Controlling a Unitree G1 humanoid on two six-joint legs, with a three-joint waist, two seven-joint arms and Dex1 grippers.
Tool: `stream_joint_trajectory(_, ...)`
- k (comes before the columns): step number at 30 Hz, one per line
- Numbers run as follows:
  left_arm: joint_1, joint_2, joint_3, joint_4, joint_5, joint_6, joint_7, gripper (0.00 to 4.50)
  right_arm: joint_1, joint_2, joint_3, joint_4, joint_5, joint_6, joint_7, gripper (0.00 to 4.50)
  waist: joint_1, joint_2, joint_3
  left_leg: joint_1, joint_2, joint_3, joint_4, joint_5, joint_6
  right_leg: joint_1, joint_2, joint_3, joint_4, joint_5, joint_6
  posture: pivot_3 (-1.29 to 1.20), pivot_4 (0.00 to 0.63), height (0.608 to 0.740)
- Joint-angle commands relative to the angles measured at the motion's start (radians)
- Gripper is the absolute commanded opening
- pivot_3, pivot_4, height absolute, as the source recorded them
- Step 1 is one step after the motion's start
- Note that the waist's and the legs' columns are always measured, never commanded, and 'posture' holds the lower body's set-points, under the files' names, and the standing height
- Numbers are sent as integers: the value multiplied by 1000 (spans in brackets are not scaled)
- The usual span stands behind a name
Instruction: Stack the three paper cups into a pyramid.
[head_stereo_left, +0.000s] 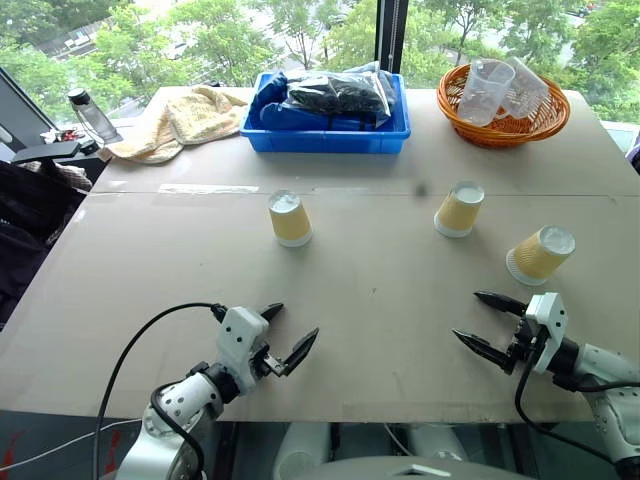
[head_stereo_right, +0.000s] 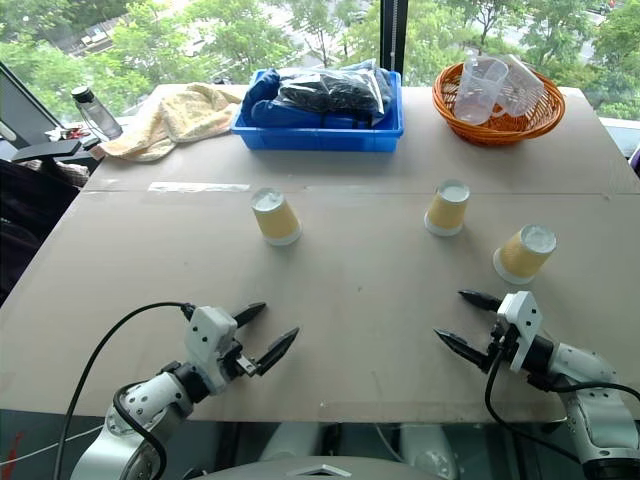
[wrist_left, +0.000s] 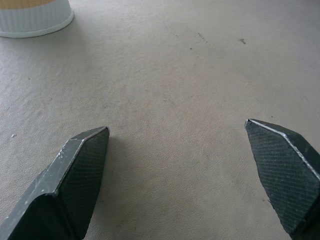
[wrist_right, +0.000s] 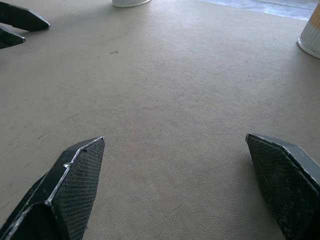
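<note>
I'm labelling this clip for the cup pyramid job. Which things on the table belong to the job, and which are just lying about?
Belong to the job:
- left paper cup
- middle paper cup
- right paper cup
All three stand upside down, apart.

Just lying about:
- blue bin holding dark bags
- orange basket with clear plastic cups
- towel
- bottle

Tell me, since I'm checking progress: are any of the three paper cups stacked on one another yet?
No: the left cup, the middle cup and the right cup each stand apart, upside down, on the table.
</note>
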Motion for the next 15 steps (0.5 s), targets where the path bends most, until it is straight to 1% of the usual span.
stream_joint_trajectory(1, -30, 14, -10, 19, 15, -32, -26, 4470, -7, 1, -18, 1, -3, -19, 0, 4500, 0, 0, 0, 0, 0, 0, 0, 0, 0, 0, 0, 0, 0, 0, 0, 0, 150, 740)
stream_joint_trajectory(4, -75, 15, -15, 55, 12, -55, -47, 4470, -15, 14, -17, 4, -7, -30, -12, 4500, 2, 0, 0, 1, 0, 0, 1, 0, 0, 0, 0, 0, 1, 0, 0, 0, 150, 740)
stream_joint_trajectory(11, -76, 14, -9, 76, 18, -82, -54, 4470, -17, 12, -21, 5, -9, -29, -7, 4500, -3, 0, 0, 0, 0, 0, 1, 2, -3, 0, 0, 0, 1, 0, 0, 0, 150, 740)
stream_joint_trajectory(15, -79, 10, -6, 79, 17, -88, -56, 4470, -24, 5, -24, 7, -7, -27, 1, 4500, -3, 0, 0, 1, 0, 0, 1, 0, 0, 0, 0, 0, 1, 0, 0, 0, 150, 740)
